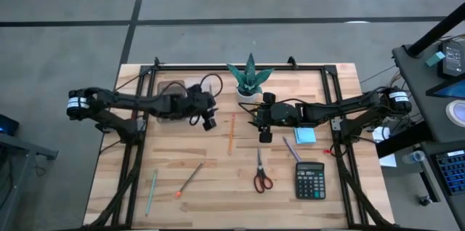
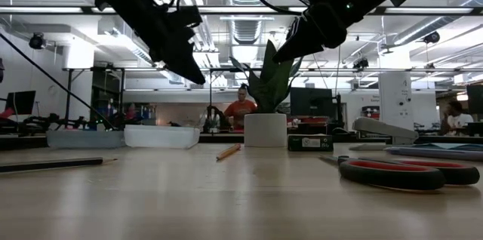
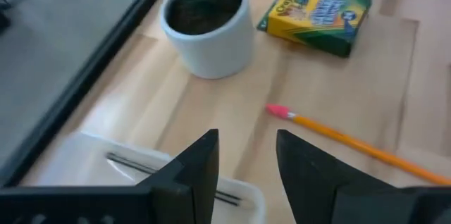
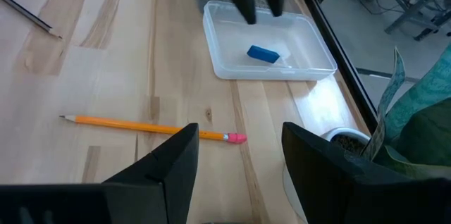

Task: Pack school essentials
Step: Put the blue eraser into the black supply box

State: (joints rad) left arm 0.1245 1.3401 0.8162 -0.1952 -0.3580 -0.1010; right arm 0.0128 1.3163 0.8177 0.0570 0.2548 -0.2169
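packing is under way: the left gripper [image 1: 210, 123] hangs with jaws parted and empty by the clear tray [image 4: 268, 41], where a blue eraser [image 4: 263, 54] lies. the right gripper [image 1: 264, 136], jaws spread and empty, is poised to the right of the orange pencil [image 1: 231, 134], judged next for pickup; the potted plant [image 1: 249, 78] crowds the approach.

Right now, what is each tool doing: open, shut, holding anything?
Left tool: open, empty, above the clear tray.
Right tool: open, empty, to the right of the orange pencil.
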